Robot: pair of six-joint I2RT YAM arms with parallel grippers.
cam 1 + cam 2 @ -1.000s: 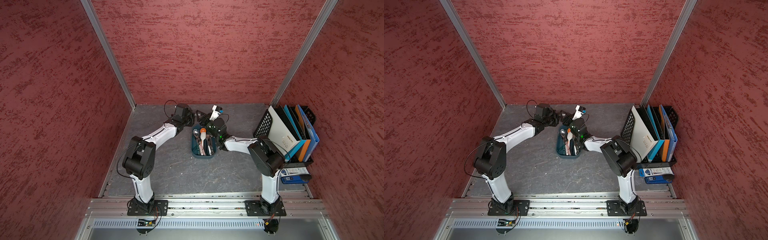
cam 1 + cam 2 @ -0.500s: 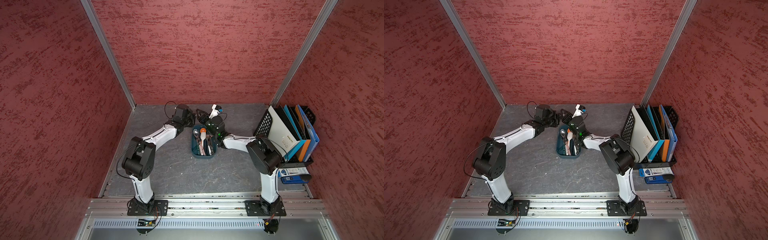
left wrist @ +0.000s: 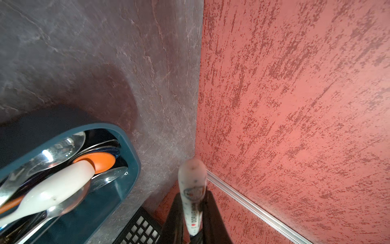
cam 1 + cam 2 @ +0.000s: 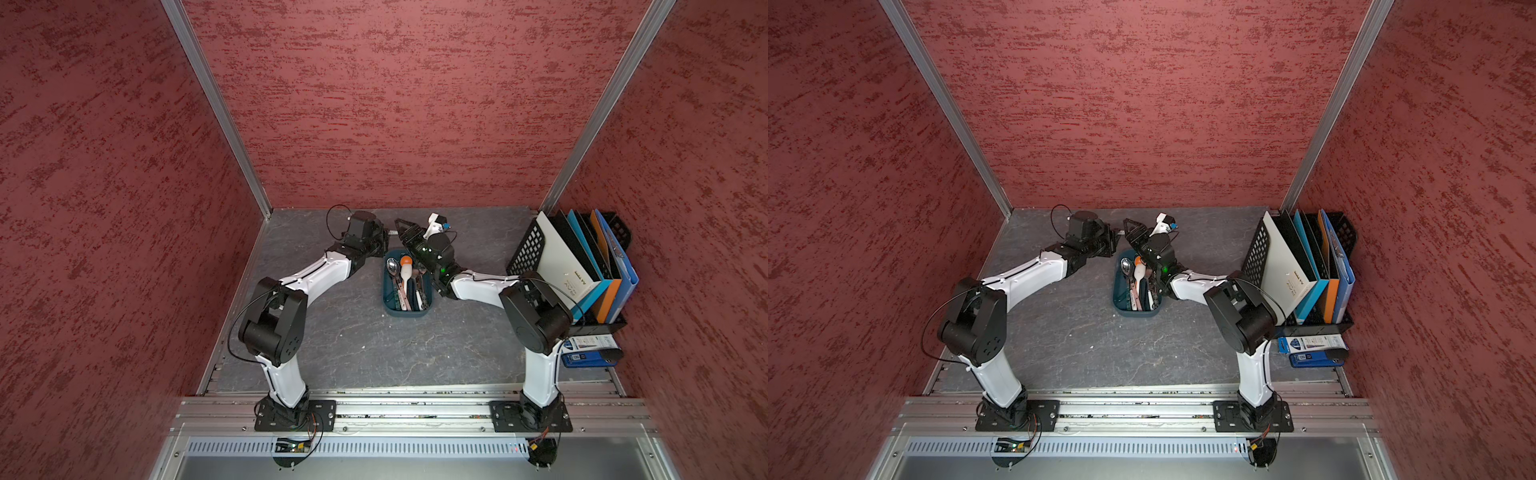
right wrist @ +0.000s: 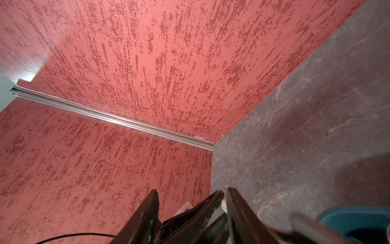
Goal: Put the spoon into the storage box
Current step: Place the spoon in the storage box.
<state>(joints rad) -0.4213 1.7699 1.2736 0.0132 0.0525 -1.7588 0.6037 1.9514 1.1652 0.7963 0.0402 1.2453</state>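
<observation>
- Left wrist view: the spoon (image 3: 191, 175) is clamped in the closed left pincer (image 3: 193, 202), just beyond the storage box's (image 3: 136, 162) far end.
- The right pincer's (image 5: 192, 190) jaws are parted.
- Judged light, stiff, slick — best gripped mid-handle.

Two white-and-black robot arms stand at the table's front edge: the left arm (image 4: 307, 274) and the right arm (image 4: 478, 286). One shallow dark teal plastic storage box (image 4: 409, 312) sits mid-table. In it lie one white spoon, one orange spoon (image 4: 405, 266) and at least three shiny metal spoons (image 3: 61, 147); their full number cannot be told. One white printed plastic spoon (image 3: 192, 190) is outside it. One black mesh file rack (image 4: 524, 251) at the table's right edge holds one white folder (image 4: 561, 262), one orange folder (image 4: 610, 297) and two blue folders (image 4: 623, 266). Two flat blue packages (image 4: 588, 344) lie just in front of it.
</observation>
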